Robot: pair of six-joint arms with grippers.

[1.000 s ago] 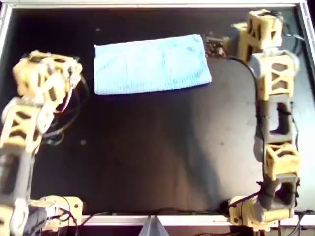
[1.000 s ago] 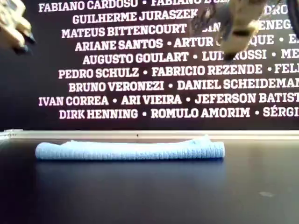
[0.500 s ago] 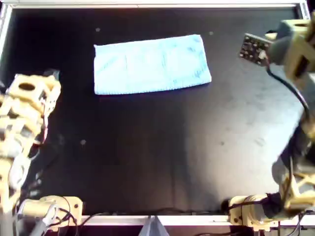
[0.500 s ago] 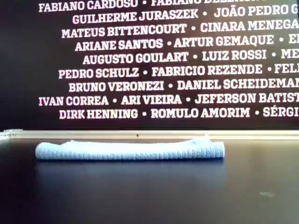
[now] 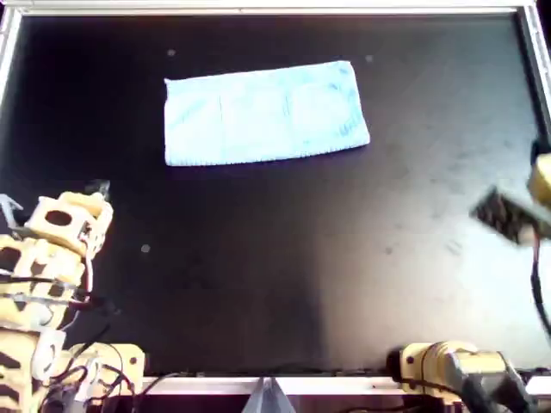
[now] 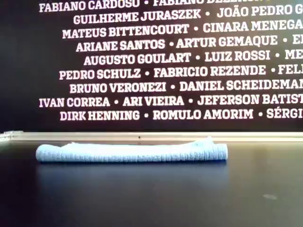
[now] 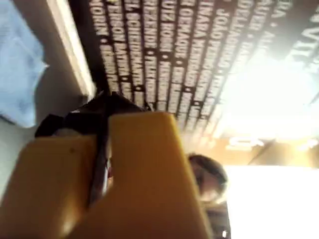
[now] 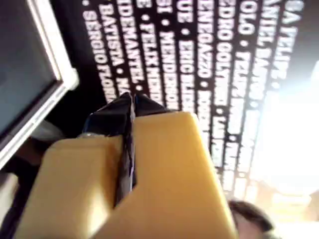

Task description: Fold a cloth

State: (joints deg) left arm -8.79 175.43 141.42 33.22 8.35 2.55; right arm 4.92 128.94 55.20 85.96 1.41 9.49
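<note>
The light blue cloth (image 5: pixel 263 112) lies flat as a folded rectangle on the black table, toward the far side in the overhead view. In the exterior view the cloth (image 6: pixel 132 152) is a low doubled strip. A corner of the cloth (image 7: pixel 17 74) also shows in the left wrist view. My left gripper (image 7: pixel 110 97) is shut on nothing and points up at the lettered wall. Its arm (image 5: pixel 56 245) sits at the overhead view's lower left, far from the cloth. My right gripper (image 8: pixel 128 99) is shut and empty too. Its blurred arm (image 5: pixel 516 219) is at the overhead view's right edge.
A pale metal rim (image 5: pixel 275 9) frames the black table (image 5: pixel 284 258). A dark wall with white names (image 6: pixel 161 71) stands behind the far edge. Arm bases (image 5: pixel 448 370) sit along the near edge in the overhead view.
Both arms have pulled back from beside the cloth toward the near edge of the overhead view and left the exterior view. The cloth has not moved.
</note>
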